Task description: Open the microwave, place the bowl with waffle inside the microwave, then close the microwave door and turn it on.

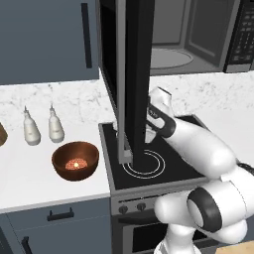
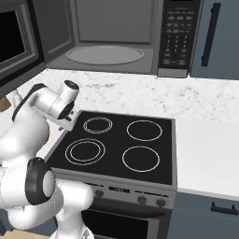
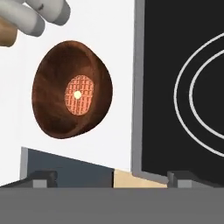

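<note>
The microwave (image 1: 198,44) stands open, showing its grey cavity and round glass turntable (image 2: 105,54). Its keypad (image 2: 176,35) is on the right edge. The microwave door (image 1: 134,74) has swung out over the left of the stovetop and appears edge-on. The reddish-brown bowl (image 1: 75,159) with the waffle (image 1: 76,162) sits on the counter left of the stovetop. In the hand view the bowl (image 3: 72,94) and waffle (image 3: 79,94) lie ahead and to the left. My gripper (image 3: 111,179) is open with nothing between its fingertips. It hovers above the stovetop's front left corner, apart from the bowl.
The black stovetop (image 2: 121,144) with white ring burners lies below the microwave. Two pale bottles (image 1: 31,128) (image 1: 55,126) stand on the marble counter behind the bowl. A brown object (image 1: 2,134) sits at the far left edge. Blue-grey cabinets flank the microwave.
</note>
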Tool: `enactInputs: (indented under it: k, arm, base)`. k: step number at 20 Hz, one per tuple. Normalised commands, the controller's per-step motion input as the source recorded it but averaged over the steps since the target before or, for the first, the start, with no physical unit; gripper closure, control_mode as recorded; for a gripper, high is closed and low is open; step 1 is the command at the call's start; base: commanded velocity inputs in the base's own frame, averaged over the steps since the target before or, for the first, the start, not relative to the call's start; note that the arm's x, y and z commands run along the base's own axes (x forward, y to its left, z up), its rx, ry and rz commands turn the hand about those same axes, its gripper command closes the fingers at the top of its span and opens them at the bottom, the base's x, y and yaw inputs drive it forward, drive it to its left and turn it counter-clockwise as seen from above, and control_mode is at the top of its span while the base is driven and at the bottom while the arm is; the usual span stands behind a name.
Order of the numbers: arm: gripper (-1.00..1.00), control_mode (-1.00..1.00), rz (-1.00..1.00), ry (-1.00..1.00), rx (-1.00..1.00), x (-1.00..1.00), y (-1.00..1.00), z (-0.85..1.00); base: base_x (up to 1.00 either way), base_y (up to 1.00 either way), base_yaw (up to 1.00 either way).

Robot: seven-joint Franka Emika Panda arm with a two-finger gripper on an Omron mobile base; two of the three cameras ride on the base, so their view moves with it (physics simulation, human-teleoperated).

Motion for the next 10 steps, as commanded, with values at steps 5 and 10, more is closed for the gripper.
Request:
enactInputs:
  k: [5, 10]
  arm:
    - [-1.00, -1.00, 0.00, 0.03, -0.10, 0.58, 0.20, -0.91]
    - [-1.00, -1.00, 0.00, 0.04, -0.08, 0.05, 0.15, -0.21]
  base:
    - [0.00, 0.00, 0.00]
    - [0.00, 0.00, 0.00]
